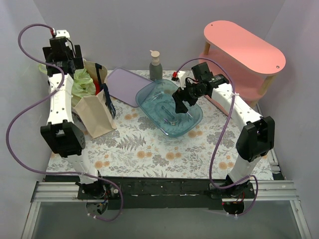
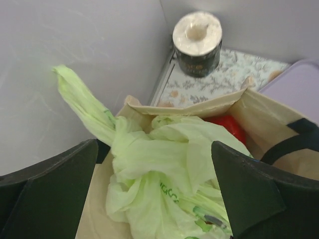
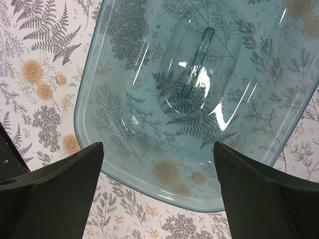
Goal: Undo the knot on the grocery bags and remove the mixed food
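My left gripper [image 2: 154, 196] spreads wide over the crinkly pale-green bag [image 2: 174, 164], its twisted knot [image 2: 122, 144] left of centre, stuffed in the canvas tote [image 2: 264, 117]. This wrist view and the top view catch something glossy red [image 2: 230, 128] inside. My right gripper [image 3: 159, 196], also wide, hangs over the clear blue tray [image 3: 134, 99].

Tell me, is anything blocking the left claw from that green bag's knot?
Nothing visible does. The open left claw hangs right above the knot of the green bag, which sits uncovered in the canvas tote.
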`<move>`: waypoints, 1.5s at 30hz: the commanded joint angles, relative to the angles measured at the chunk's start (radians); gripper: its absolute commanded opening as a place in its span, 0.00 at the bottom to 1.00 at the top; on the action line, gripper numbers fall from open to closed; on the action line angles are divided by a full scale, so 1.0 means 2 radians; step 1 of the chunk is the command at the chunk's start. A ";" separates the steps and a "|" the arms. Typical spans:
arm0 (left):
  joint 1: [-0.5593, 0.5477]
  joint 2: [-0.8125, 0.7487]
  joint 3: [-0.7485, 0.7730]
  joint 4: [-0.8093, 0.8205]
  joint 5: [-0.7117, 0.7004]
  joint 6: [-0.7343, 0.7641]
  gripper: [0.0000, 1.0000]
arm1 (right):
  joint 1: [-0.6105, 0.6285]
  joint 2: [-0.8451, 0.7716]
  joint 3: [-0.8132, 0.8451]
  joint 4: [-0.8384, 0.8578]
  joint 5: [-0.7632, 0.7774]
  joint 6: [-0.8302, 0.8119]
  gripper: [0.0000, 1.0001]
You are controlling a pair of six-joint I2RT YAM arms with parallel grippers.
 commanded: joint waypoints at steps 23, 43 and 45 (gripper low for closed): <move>0.011 0.032 -0.056 -0.116 -0.030 0.003 0.98 | 0.006 -0.012 0.018 -0.012 0.013 -0.024 0.98; 0.013 -0.166 0.002 0.041 0.118 0.122 0.00 | 0.008 -0.059 0.004 -0.008 0.042 -0.042 0.98; 0.012 -0.151 0.065 0.029 0.157 0.119 0.00 | 0.008 -0.070 0.006 -0.003 0.038 -0.038 0.98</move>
